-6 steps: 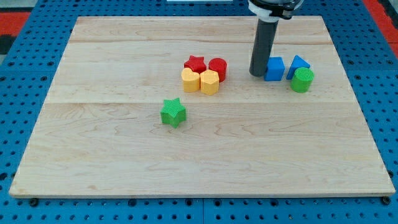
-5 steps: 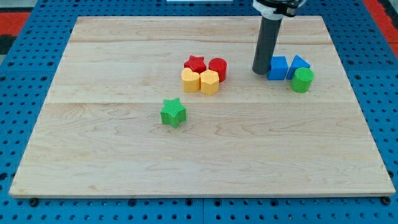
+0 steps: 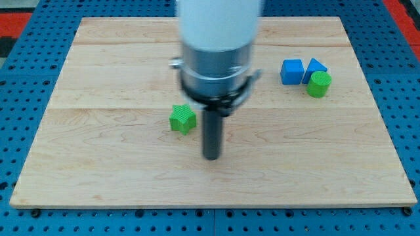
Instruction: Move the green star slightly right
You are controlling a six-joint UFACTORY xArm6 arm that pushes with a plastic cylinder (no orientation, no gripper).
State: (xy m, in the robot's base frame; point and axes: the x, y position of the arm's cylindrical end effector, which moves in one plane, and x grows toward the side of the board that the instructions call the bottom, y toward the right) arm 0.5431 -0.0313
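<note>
The green star (image 3: pixel 182 120) lies on the wooden board (image 3: pixel 98 144), a little left of the middle. My tip (image 3: pixel 210 157) is moving over the board below and to the right of the star, a short gap away and not touching it. The arm's blurred white and grey body above the rod hides the red and yellow blocks seen earlier.
A blue cube (image 3: pixel 292 71), another blue block (image 3: pixel 315 67) and a green cylinder (image 3: pixel 319 84) sit close together at the upper right. The board lies on a blue pegboard surface (image 3: pixel 26 98).
The arm has swung from beside the blue cube at the upper right down to the board's middle, below right of the green star. It now covers the red and yellow blocks.
</note>
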